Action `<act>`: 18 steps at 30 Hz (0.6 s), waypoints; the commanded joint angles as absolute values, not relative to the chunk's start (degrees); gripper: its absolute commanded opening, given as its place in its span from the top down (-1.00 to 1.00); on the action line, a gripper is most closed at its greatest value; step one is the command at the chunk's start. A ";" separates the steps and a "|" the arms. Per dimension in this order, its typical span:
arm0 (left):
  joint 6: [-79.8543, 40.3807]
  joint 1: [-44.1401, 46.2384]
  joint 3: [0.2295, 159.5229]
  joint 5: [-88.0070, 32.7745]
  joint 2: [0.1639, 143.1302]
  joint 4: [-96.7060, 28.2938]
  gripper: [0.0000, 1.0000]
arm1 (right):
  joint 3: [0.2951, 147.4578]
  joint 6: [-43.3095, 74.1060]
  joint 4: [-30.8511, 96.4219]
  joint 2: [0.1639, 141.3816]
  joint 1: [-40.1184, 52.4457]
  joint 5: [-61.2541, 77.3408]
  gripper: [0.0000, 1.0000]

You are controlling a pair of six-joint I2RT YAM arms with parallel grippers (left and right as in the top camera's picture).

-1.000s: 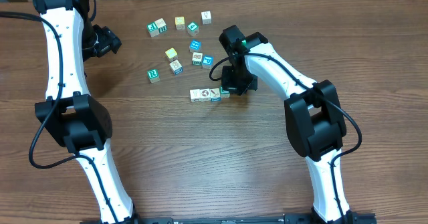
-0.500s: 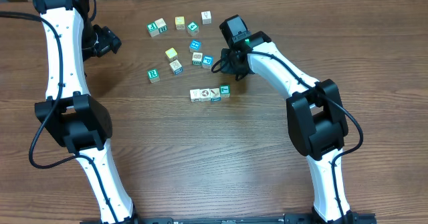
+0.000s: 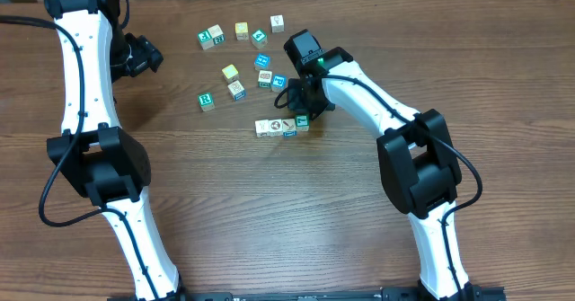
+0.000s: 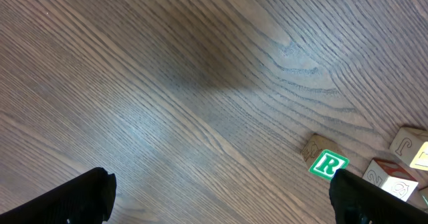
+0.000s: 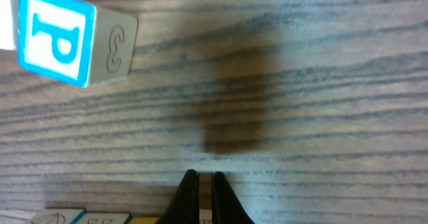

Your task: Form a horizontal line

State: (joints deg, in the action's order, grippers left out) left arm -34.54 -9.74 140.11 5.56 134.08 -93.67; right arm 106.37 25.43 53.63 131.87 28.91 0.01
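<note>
Roughly at the middle of the brown wood-grain counter (image 3: 269, 202) lies the horizontal line (image 3: 281, 126), a short row of four small touching letter and picture cubes. Its teal-green cube (image 3: 302, 120) sits at the end nearest the right arm. The right end effector (image 5: 200, 184) is closed, its fingers pressed together, tips pointing down close to the counter just behind that row. A loose blue-faced P cube (image 5: 57, 37) is beside it. The left end effector (image 4: 221, 194) hangs wide open, holding nothing, well apart at the far left, with a green-faced R cube (image 4: 328, 164) off to one side. Other loose cubes (image 3: 235, 30) lie scattered behind the row.
</note>
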 commanded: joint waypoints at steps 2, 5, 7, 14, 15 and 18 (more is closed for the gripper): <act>-34.72 -9.32 139.98 5.69 133.73 -93.78 -0.99 | 106.54 25.06 54.61 131.92 29.15 0.30 0.93; -34.72 -9.32 139.98 5.69 133.73 -93.78 -1.00 | 106.54 25.08 55.37 131.92 29.21 0.34 0.93; -34.72 -9.32 139.98 5.69 133.73 -93.78 -0.99 | 106.54 25.06 56.12 131.92 29.26 0.34 0.93; -34.72 -9.32 139.98 5.69 133.73 -93.78 -1.00 | 106.54 25.06 57.17 131.92 29.30 0.34 0.93; -34.72 -9.32 139.98 5.69 133.73 -93.78 -1.00 | 106.54 25.06 57.14 131.92 29.30 0.34 0.93; -34.72 -9.32 139.98 5.69 133.73 -93.78 -1.00 | 106.54 25.06 57.08 131.92 29.30 0.32 0.93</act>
State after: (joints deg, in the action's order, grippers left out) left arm -34.54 -9.74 140.11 5.56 134.08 -93.67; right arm 106.37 25.43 57.08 131.87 29.04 0.08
